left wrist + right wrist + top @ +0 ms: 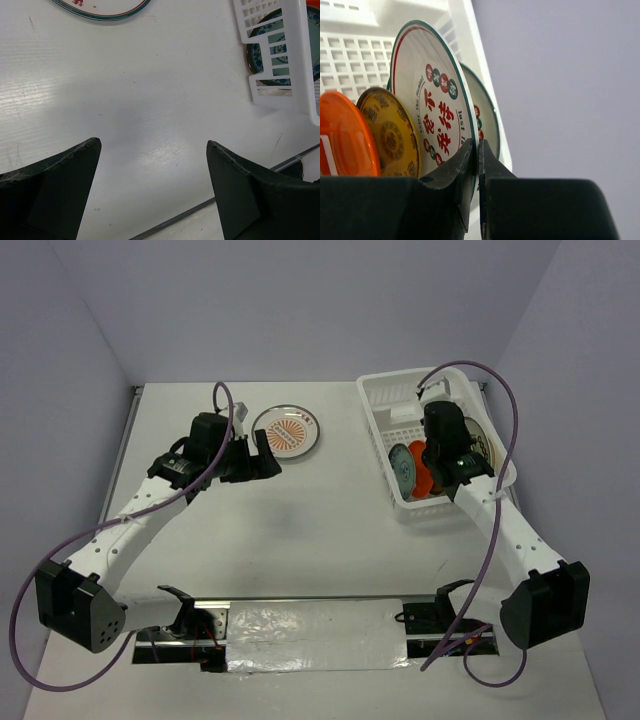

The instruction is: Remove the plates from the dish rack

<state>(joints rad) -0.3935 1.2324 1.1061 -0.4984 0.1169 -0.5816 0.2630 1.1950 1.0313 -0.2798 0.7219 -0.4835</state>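
Your right gripper pinches the white red-marked plate, upright in the dish rack, far right on the white table. Your left gripper spreads wide over it. Pale lavender walls.

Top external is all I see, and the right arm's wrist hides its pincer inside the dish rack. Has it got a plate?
Observer: Yes. The right wrist view shows the right pincer shut on the rim of the white plate with red characters.
Operator: Is anything crowding that plate?
Observer: A second white plate with similar red marks stands upright just behind it.
Operator: And the other arm?
Observer: In the left wrist view the left pincer is wide open above the table, with nothing between its fingers.
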